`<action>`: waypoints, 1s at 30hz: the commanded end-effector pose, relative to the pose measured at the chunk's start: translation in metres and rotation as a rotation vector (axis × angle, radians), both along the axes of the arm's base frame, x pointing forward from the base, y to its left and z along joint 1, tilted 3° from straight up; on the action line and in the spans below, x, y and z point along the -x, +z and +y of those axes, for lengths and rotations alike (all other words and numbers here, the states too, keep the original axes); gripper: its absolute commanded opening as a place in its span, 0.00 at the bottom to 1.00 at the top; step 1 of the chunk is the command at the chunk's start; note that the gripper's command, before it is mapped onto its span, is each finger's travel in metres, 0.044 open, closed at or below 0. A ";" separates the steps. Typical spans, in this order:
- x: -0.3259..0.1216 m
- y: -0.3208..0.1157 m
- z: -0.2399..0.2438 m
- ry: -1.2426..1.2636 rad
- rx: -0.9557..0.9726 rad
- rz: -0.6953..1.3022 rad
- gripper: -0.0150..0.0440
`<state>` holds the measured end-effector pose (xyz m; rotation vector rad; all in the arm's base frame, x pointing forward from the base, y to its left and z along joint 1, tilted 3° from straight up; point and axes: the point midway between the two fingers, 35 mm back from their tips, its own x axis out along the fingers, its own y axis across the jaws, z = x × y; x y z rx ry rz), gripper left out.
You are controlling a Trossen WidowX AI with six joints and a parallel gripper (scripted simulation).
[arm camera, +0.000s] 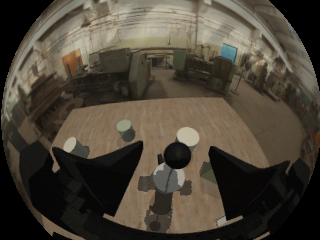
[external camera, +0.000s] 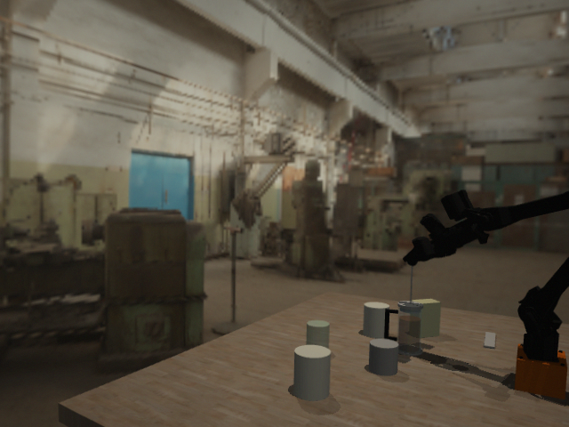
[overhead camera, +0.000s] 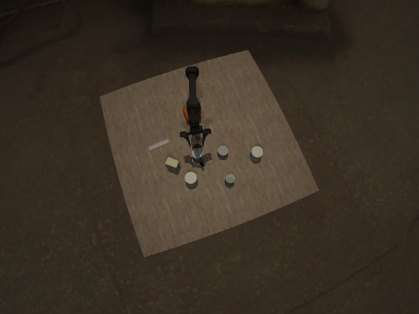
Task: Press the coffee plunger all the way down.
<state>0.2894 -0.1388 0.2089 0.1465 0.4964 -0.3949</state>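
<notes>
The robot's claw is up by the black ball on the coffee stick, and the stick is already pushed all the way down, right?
Not quite. The gripper is by the black knob, but the plunger rod stands tall above the coffee press, not yet pushed down. The exterior view shows it.
</notes>
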 end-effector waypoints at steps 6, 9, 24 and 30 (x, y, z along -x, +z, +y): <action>0.000 -0.004 -0.001 -0.006 -0.004 0.007 0.51; 0.000 -0.004 -0.001 -0.006 -0.004 0.007 0.48; -0.002 -0.012 -0.002 -0.006 -0.003 0.007 0.46; -0.005 -0.022 -0.002 -0.006 -0.003 0.007 0.46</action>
